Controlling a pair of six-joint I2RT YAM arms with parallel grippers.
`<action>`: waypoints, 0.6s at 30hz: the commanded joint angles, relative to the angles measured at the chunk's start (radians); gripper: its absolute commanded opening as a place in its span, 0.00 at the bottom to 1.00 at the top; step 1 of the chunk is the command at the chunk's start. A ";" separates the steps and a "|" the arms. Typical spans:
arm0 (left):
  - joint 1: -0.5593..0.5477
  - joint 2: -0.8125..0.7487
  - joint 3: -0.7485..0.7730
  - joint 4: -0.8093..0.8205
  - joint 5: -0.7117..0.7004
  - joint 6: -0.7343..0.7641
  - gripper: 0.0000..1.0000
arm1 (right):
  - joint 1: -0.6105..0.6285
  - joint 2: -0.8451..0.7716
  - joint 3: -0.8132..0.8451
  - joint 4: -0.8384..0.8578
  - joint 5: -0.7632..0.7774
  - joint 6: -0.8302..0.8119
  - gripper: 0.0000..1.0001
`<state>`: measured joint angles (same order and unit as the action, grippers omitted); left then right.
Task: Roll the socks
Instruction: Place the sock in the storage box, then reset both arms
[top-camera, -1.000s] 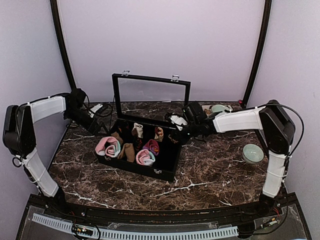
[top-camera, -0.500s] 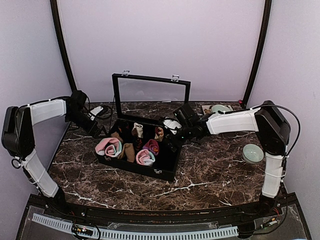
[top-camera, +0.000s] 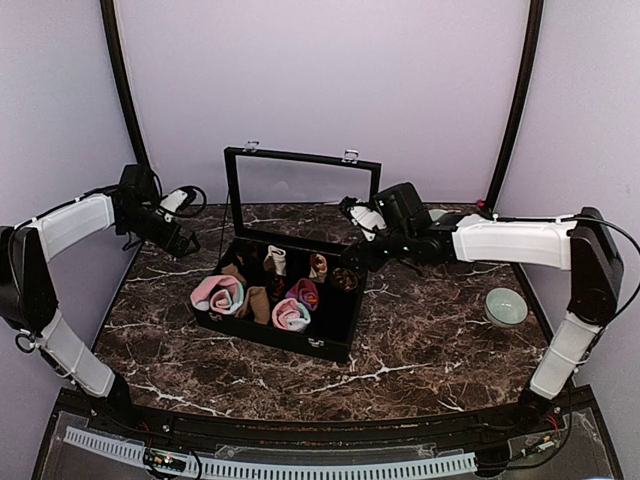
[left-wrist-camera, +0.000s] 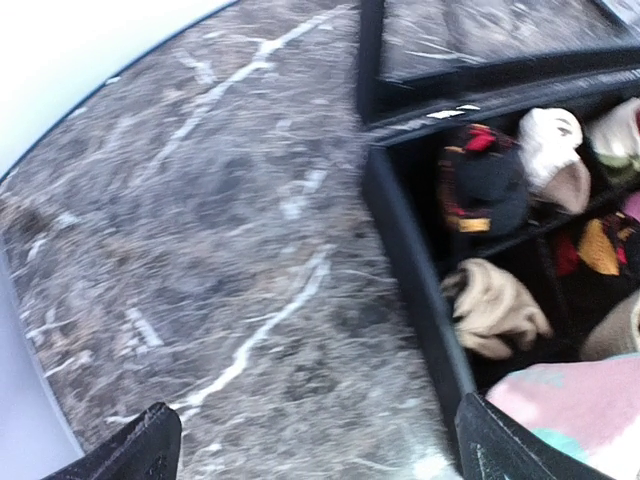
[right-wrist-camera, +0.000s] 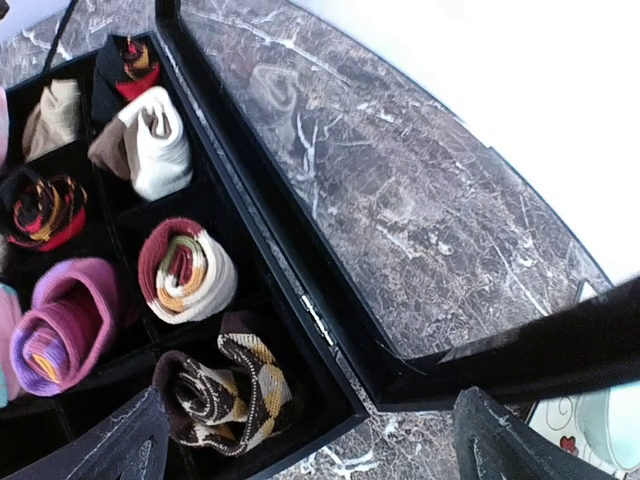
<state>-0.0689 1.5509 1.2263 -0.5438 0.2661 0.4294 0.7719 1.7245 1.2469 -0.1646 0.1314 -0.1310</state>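
Top view: black box (top-camera: 270, 335) w/ lid (top-camera: 300, 190) up sits mid-counter (top-camera: 430, 345). Pink sock (top-camera: 218, 293) is rolled in the front-left compartment, brown checked sock (top-camera: 345, 278) rolled in the right-rear one. L fingers (top-camera: 188, 243) hang off the box's left side, apart from it. R fingers (top-camera: 352, 256) are near the brown roll's corner; contact can't be told from here. L wrist view: L fingers (left-wrist-camera: 320, 450) are spread wide, nothing btw them, over bare counter beside the box wall. Pink sock (left-wrist-camera: 570, 400) shows at lower right, a tan bundle (left-wrist-camera: 495, 310) just past it. R wrist view: R fingers (right-wrist-camera: 305, 445) are also wide open and empty. Brown checked sock (right-wrist-camera: 225, 390) lies below in its corner cell, coil facing up, next to a striped roll (right-wrist-camera: 185, 270). Handling, my guess: both are soft, light knit, not fragile, a bit springy, so a loose roll may uncoil. Best to pinch across the whole coil from outside, squeezing the layers together, not one loose edge. Task looks abt done.
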 joint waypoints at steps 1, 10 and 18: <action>0.072 -0.039 0.028 0.024 -0.042 -0.012 0.99 | -0.003 -0.063 -0.058 0.069 0.048 0.070 0.99; 0.172 -0.147 -0.223 0.344 -0.092 -0.118 0.99 | -0.123 -0.340 -0.423 0.375 0.282 0.288 0.99; 0.182 -0.201 -0.642 0.964 0.170 -0.201 0.99 | -0.274 -0.569 -0.734 0.519 0.533 0.264 1.00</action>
<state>0.1104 1.3682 0.7658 0.0219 0.2787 0.2935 0.5426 1.2278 0.6350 0.2207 0.4976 0.1406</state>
